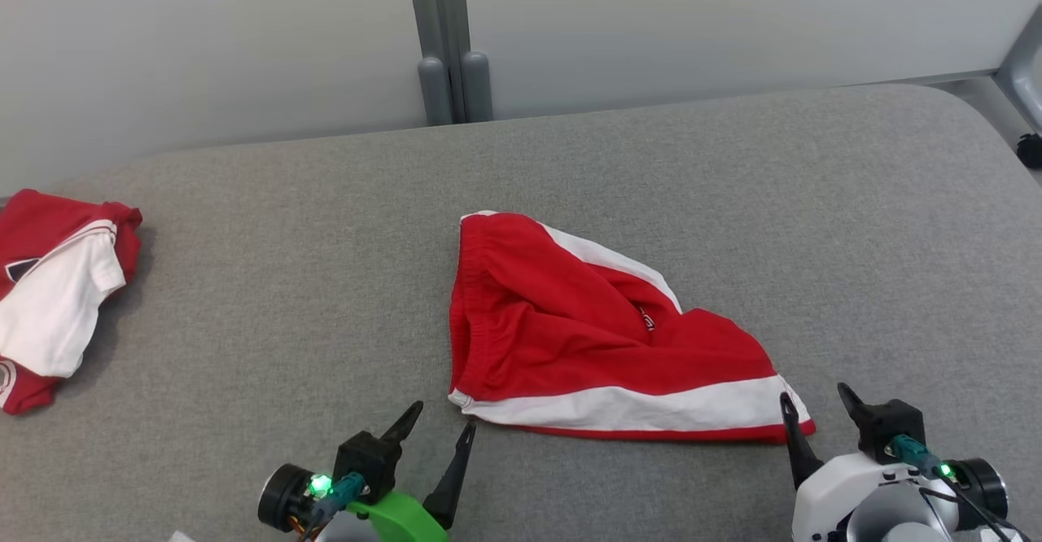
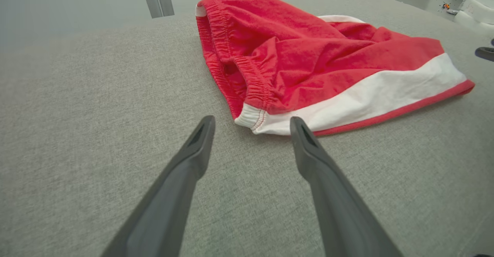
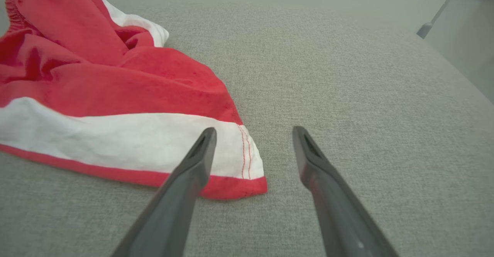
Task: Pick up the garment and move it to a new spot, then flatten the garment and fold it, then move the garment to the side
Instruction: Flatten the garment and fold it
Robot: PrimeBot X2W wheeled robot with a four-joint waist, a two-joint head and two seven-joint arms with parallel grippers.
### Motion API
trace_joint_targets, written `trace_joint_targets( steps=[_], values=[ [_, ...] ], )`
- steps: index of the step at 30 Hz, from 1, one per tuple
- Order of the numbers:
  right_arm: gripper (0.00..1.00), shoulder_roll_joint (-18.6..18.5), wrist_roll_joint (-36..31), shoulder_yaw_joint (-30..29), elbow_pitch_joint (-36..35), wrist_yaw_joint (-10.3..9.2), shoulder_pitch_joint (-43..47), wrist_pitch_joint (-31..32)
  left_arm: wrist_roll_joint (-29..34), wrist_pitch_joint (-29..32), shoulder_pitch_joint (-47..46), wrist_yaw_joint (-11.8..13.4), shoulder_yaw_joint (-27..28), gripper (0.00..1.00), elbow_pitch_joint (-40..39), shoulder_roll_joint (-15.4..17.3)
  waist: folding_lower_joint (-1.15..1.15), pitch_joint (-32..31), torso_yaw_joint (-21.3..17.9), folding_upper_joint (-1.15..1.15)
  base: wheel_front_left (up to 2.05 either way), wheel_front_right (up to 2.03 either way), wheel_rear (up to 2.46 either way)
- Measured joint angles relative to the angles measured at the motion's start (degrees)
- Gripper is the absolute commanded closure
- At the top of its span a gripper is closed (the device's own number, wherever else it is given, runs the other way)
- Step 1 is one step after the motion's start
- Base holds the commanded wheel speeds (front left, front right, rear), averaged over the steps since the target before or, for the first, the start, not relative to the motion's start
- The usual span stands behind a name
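Note:
The garment (image 1: pixel 586 338) is a pair of red shorts with white side stripes, lying rumpled in the middle of the grey padded table (image 1: pixel 244 281). My left gripper (image 1: pixel 440 416) stands open just short of the waistband's near corner (image 2: pixel 251 116), with nothing between its fingers. My right gripper (image 1: pixel 818 399) is open too, at the garment's near right hem corner (image 3: pixel 247 172). In the right wrist view the left finger (image 3: pixel 200 153) hangs over that white-striped corner, and the right finger is over bare table.
A second red and white garment (image 1: pixel 53 298) lies bunched at the table's far left edge. A grey post (image 1: pixel 444 37) and a pale wall stand behind the table. The table's right edge drops off toward the floor (image 3: pixel 463 29).

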Motion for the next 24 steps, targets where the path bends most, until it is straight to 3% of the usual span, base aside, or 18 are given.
trace_joint_targets(
  steps=[13, 24],
  values=[
    [0.00, 0.00, 0.05, 2.71, 8.61, 0.00, -6.82, 0.31, -2.88, 0.00, -8.93, -0.08, -3.66, 0.00, 10.53, -1.40, 0.00, 4.97, -1.19, 0.00, 0.00, 0.00, 0.00],
    [0.00, 0.07, 0.29, 2.16, 12.01, 0.01, -8.02, 0.60, -3.07, 0.00, -10.45, -0.08, -4.36, 0.00, 9.07, -0.81, 0.00, 6.10, -1.07, 0.00, 0.00, 0.00, 0.00]
  ],
)
